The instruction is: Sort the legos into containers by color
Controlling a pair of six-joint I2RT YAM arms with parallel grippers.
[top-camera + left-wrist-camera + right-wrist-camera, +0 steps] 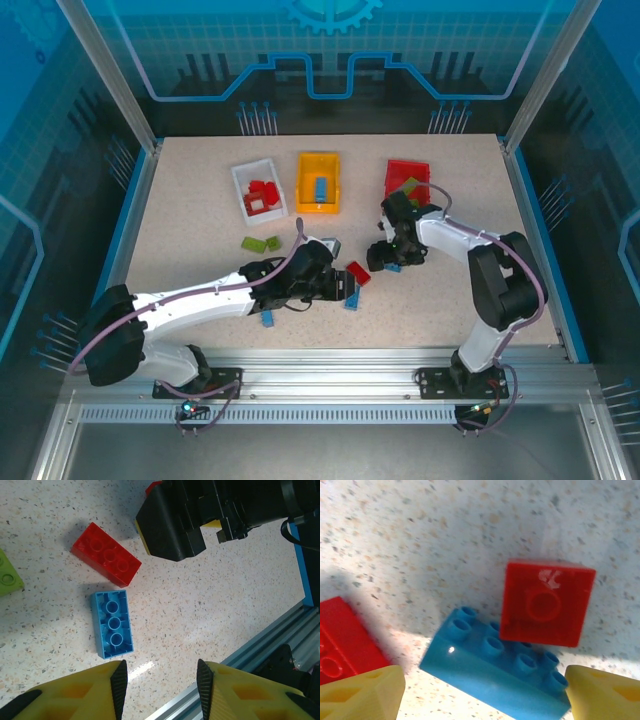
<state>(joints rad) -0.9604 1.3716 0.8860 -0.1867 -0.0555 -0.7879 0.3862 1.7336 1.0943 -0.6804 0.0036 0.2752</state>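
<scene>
Top cam first: I'd call this about halfway. The white bin (238, 185) has a heap of reds, the yellow-orange bin (318, 157) has one blue so far, and the red bin (405, 165) has some lime green in it. Loose on the table (190, 200) are two lime green legos (260, 243), a long red brick (358, 273) with an upturned blue brick (352, 298) beside it, a stray blue one (268, 320) near the front edge, and a bit more nearer the red bin. Left wrist cam: the left tool (161, 685) has its fingers apart with nothing between them. It hangs over bare table just short of the upturned blue brick, and the long red one lies just past that. Right wrist cam: the right tool (485, 695) is spread wide and straddles a stud-up blue brick (495, 670). It doesn't look clamped to me – there's a sliver of gap on one side. A red square brick (547, 602) sits touching that blue one from behind. So my read is a fair handful left to sort, blues mostly – plus those greens and a couple of reds.
</scene>
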